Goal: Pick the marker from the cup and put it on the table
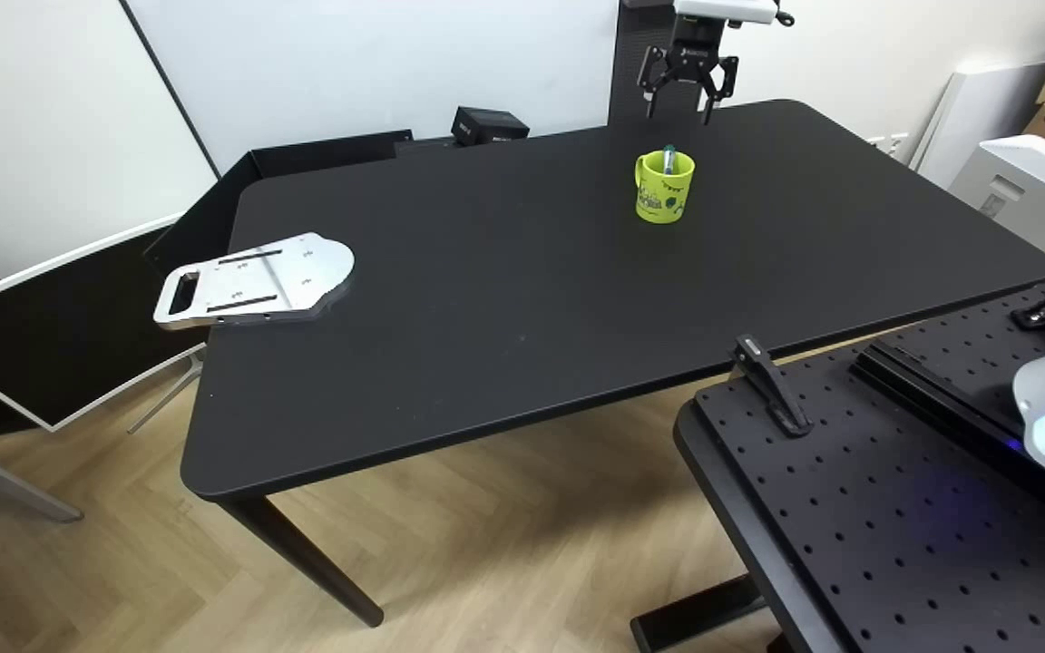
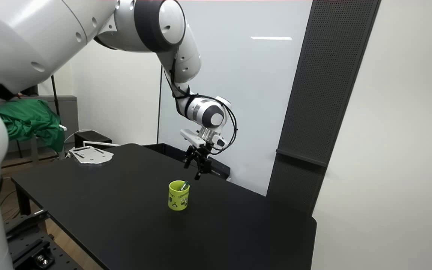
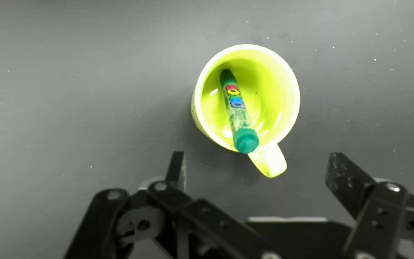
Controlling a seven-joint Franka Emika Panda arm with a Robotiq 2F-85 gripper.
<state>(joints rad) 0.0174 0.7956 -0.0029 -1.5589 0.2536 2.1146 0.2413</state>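
Observation:
The lime-green cup (image 1: 661, 201) stands upright on the black table (image 1: 450, 299). The cup also shows in an exterior view (image 2: 177, 201) and in the wrist view (image 3: 288, 86), its handle toward the gripper. The marker (image 3: 238, 108) leans inside the cup, its green end resting at the rim near the handle. The marker's top also shows in both exterior views (image 1: 668, 161) (image 2: 185, 185). My gripper (image 1: 678, 116) is open and empty, above the table and apart from the cup. It also shows in an exterior view (image 2: 192, 172) and in the wrist view (image 3: 256, 155), fingers wide apart.
A silver metal plate with a handle slot (image 1: 259, 277) lies at the table's far end, partly over the edge. A black box (image 1: 489, 125) stands behind the table against the white wall. A perforated black surface (image 1: 849, 526) with clamps adjoins the table.

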